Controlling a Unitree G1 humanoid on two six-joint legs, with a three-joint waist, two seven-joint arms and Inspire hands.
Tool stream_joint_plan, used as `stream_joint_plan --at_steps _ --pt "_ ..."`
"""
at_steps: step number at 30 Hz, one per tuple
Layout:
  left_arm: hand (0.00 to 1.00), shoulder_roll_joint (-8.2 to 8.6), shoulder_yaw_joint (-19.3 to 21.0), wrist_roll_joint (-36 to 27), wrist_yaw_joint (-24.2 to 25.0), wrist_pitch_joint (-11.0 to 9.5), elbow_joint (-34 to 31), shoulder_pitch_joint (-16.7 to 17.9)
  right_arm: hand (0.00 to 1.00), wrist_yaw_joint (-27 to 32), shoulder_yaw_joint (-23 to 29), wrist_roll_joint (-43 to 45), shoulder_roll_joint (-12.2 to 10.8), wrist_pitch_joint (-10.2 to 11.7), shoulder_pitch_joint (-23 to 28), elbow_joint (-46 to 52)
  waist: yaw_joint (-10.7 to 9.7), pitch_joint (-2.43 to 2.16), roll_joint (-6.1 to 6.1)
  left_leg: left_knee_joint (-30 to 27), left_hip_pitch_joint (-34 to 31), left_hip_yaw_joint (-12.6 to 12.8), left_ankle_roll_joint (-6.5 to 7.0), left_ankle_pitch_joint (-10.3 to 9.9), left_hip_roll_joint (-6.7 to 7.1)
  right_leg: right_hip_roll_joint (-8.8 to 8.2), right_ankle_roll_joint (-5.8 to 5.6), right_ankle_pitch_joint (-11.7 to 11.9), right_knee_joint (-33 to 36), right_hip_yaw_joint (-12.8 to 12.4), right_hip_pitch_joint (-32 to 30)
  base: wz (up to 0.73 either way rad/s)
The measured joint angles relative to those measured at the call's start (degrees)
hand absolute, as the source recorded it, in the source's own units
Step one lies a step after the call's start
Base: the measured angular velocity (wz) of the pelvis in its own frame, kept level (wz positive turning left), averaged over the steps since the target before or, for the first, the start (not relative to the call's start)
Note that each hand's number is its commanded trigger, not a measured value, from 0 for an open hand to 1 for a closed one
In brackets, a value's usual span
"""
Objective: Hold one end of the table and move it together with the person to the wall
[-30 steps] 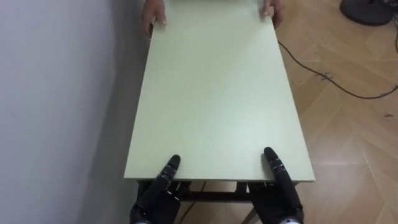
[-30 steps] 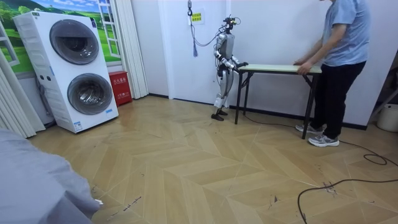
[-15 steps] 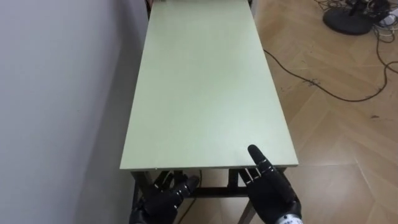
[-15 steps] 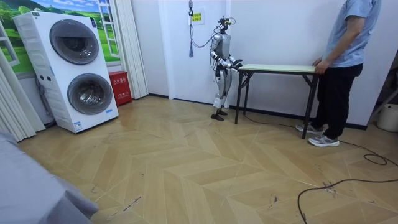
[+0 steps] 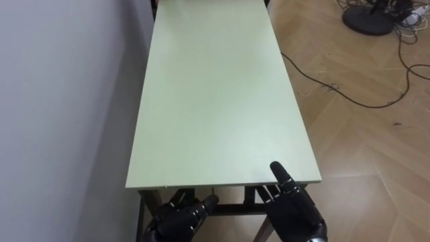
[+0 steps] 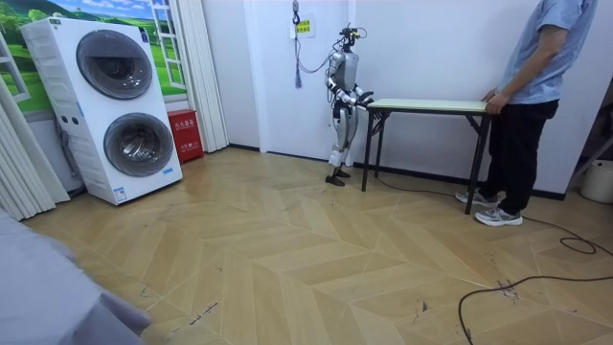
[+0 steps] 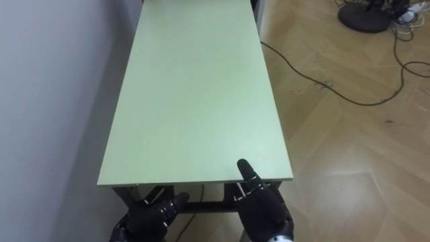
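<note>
Off the top now, below near edge of pale-green rectangular table (bare): left hand only; right hand at that edge, thumb over the top, fingers relaxed.

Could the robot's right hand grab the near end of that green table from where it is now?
Probably yes. The right hand is right at the near edge of the table, with its thumb reaching over the top. Nothing lies between hand and edge.

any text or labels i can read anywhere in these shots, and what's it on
Small sign on the wall: there is print, too small to read.
Red box: white marks, too blurred to read.
Table top: no text on it.
</note>
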State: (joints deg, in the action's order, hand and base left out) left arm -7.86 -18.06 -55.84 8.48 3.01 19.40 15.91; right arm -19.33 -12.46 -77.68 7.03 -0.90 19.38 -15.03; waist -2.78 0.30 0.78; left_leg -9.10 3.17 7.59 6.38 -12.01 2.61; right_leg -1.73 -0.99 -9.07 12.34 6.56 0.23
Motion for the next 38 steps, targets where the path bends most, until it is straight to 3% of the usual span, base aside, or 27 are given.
stream_joint_plan --at_steps 4,6,11,16,20,23,27,32,35,38 --pt "0.0 -1.03 -0.05 2.08 0.01 1.22 0.89 -0.07 0.0 -2.53 0.09 3.54 0.29 -0.43 -0.32 -2.72 -0.06 -0.02 -0.18 0.25 0.45 -0.21 -0.02 -0.01 -0.04 0.09 0.0 0.0 -0.85 0.04 0.86 0.01" --pt "0.0 -1.07 0.06 3.1 0.02 1.11 3.65 -0.3 0.0 -3.31 0.46 7.9 0.37 -0.41 -0.69 -6.38 -0.2 -0.3 -0.03 0.33 0.74 -0.26 -0.07 -0.03 -0.11 0.13 0.0 0.0 -0.92 0.37 1.19 0.02" --pt "0.0 -2.12 0.68 5.81 0.01 1.16 9.75 0.54 0.0 -3.43 0.83 15.95 0.35 -0.46 -0.64 -13.4 -0.15 -0.1 -0.42 0.38 0.59 -0.25 -0.13 -0.07 -0.11 0.09 0.0 0.0 -1.59 1.36 1.38 0.0" --pt "0.0 -2.44 5.41 10.48 0.0 1.05 16.77 0.65 0.0 -3.45 4.97 24.49 0.78 -0.67 -1.24 -24.29 0.17 -0.09 -1.15 0.4 0.6 -0.27 -0.13 -0.09 -0.09 -0.01 0.02 0.01 -1.68 1.45 1.42 0.0" --pt "0.0 -2.95 6.86 10.42 -0.38 0.67 23.78 0.04 0.0 -3.4 5.82 24.62 2.15 -0.41 -2.95 -32.14 -0.04 -0.06 -1.4 0.42 0.59 -0.37 -0.13 -0.1 -0.08 0.07 0.01 0.01 -1.79 1.44 1.44 0.0" --pt "0.0 -2.9 8.43 11.82 -0.53 0.67 25.4 0.36 0.0 -3.32 7.52 26.7 2.26 -0.45 -2.86 -36.47 0.3 -0.01 -1.55 0.5 0.68 -0.73 -0.13 -0.1 -0.07 0.1 0.01 0.01 -1.86 1.41 1.54 0.06" --pt "0.0 -2.9 12.44 14.18 -0.63 0.43 32.87 -0.08 0.0 -2.72 10.01 29.52 2.2 -0.4 -2.81 -44.57 0.07 0.12 -1.39 0.84 1.18 -0.73 -0.21 -0.15 -0.14 0.21 0.01 0.01 -1.92 1.69 2.0 0.0" --pt "0.0 -2.59 15.28 18.05 -2.35 -0.88 37.3 0.11 0.0 -1.03 13.35 30.96 1.27 -0.35 -1.59 -48.8 -0.02 0.17 -1.55 0.93 1.1 -0.35 -0.21 -0.18 -0.15 0.19 0.01 0.01 -1.82 2.02 1.67 -0.04" --pt "0.0 -1.47 18.07 21.88 -5.45 -0.95 41.36 -0.3 0.0 1.16 14.66 31.09 1.01 -0.42 -2.91 -52.41 -0.03 -0.11 -1.38 1.36 1.76 -0.25 -0.17 -0.21 -0.09 0.18 0.01 0.01 -1.83 1.86 2.22 0.0" --pt "0.0 -0.88 20.13 25.69 -8.34 -0.91 43.61 -0.3 0.0 2.76 15.47 31.01 0.9 -0.48 -2.97 -53.9 0.05 -0.03 -1.48 1.38 2.54 -0.24 -0.16 -0.21 -0.09 0.3 0.01 0.01 -1.95 1.56 2.84 0.0"
